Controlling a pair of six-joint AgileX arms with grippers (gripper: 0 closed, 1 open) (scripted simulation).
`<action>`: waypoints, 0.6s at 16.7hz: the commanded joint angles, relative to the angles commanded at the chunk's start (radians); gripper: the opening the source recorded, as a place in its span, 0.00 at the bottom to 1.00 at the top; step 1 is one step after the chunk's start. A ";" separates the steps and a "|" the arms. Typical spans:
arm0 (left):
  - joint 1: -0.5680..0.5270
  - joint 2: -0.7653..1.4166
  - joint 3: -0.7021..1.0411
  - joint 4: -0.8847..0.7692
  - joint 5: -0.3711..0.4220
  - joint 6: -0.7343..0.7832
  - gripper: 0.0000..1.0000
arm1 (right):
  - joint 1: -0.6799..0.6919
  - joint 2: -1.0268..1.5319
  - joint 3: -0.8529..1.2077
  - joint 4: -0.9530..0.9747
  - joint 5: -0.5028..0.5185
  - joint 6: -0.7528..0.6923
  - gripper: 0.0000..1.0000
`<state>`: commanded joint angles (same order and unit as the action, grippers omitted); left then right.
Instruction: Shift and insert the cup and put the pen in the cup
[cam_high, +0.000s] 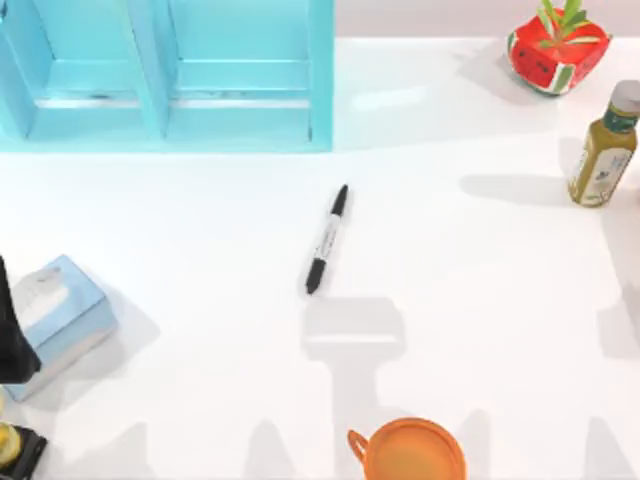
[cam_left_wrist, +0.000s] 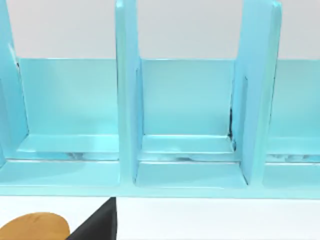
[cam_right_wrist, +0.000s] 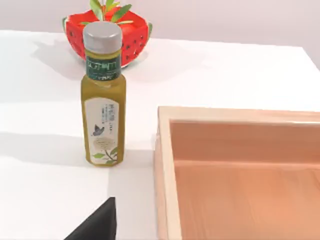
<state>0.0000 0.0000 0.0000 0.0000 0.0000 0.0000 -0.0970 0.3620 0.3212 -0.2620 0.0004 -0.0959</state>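
I saw a white table (cam_high: 480, 300). On it: pen (cam_high: 327, 239) lying mid-table, blue shelf rack (cam_high: 165, 75) at back left, tissue box (cam_high: 58, 320) at left, orange cup (cam_high: 410, 450) at front, bottle (cam_high: 603, 147) and watermelon planter (cam_high: 556, 45) at right, wooden tray (cam_right_wrist: 240, 175) beside the bottle.

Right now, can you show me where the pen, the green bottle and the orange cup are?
pen (cam_high: 327, 240): top view, on its white labelled middle.
green bottle (cam_right_wrist: 104, 120): right wrist view, on its label.
orange cup (cam_high: 413, 452): top view, on its inside, near the table's front edge.
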 joint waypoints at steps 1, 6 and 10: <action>0.000 0.000 0.000 0.000 0.000 0.000 1.00 | -0.021 0.086 0.072 -0.056 0.000 -0.021 1.00; 0.000 0.000 0.000 0.000 0.000 0.000 1.00 | -0.136 0.535 0.457 -0.368 0.000 -0.134 1.00; 0.000 0.000 0.000 0.000 0.000 0.000 1.00 | -0.228 0.888 0.764 -0.617 0.001 -0.224 1.00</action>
<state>0.0000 0.0000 0.0000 0.0000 0.0000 0.0000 -0.3254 1.2501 1.0853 -0.8790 0.0009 -0.3198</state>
